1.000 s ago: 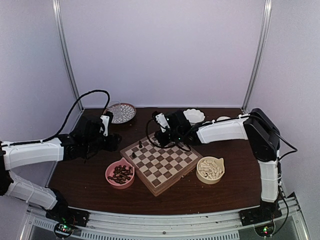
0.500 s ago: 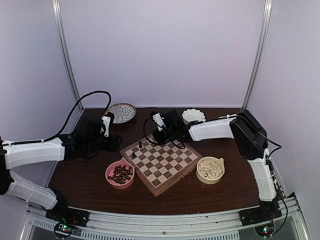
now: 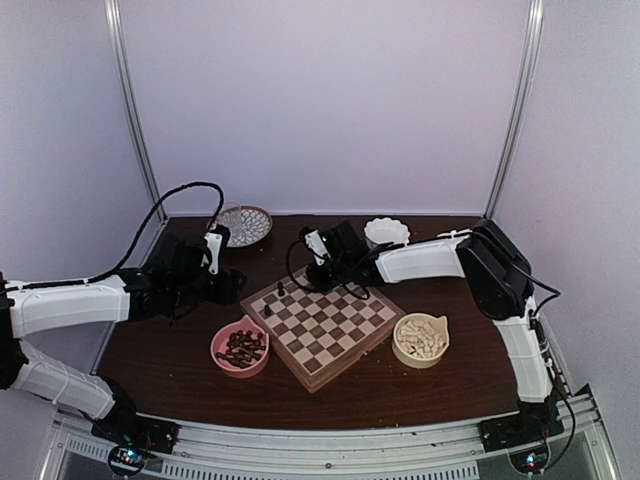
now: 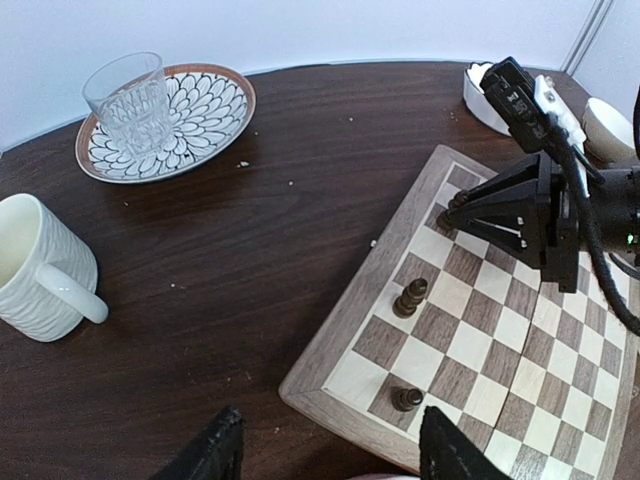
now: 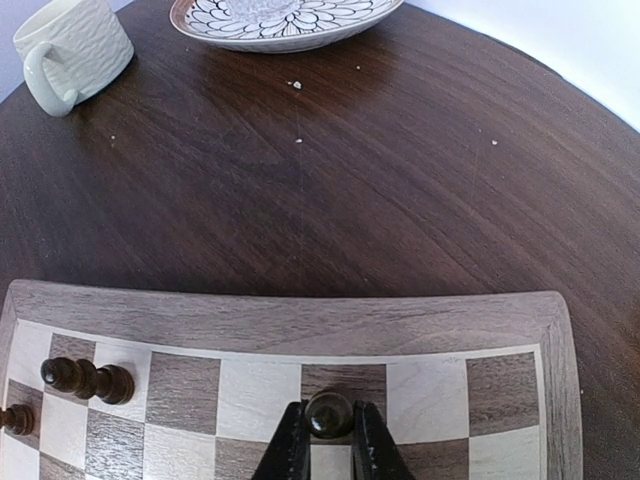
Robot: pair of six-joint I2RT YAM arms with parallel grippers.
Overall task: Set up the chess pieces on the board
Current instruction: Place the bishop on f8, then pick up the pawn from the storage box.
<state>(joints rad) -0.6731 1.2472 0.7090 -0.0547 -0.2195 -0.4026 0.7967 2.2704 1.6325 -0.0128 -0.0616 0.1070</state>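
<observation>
The chessboard [image 3: 325, 325] lies mid-table, also in the left wrist view [image 4: 520, 350] and right wrist view [image 5: 400, 325]. My right gripper [image 5: 329, 440] is shut on a dark brown chess piece [image 5: 329, 413], holding it on a dark square in the board's far row; it shows from above [image 3: 322, 280]. Two dark pieces [image 4: 410, 297] [image 4: 406, 399] stand near the board's left corner, also in the right wrist view [image 5: 88, 380]. My left gripper [image 4: 325, 455] is open and empty, just off that corner; it shows from above [image 3: 228, 285].
A pink bowl [image 3: 240, 347] holds several dark pieces; a cream bowl [image 3: 421, 338] holds white pieces. A patterned plate [image 4: 165, 125] with a glass [image 4: 130, 95] and a white mug [image 4: 40, 265] stand left of the board. A white dish [image 3: 387, 232] is at the back.
My right gripper has moved left along the board's far edge and come down onto the far row. The left arm has barely moved.
</observation>
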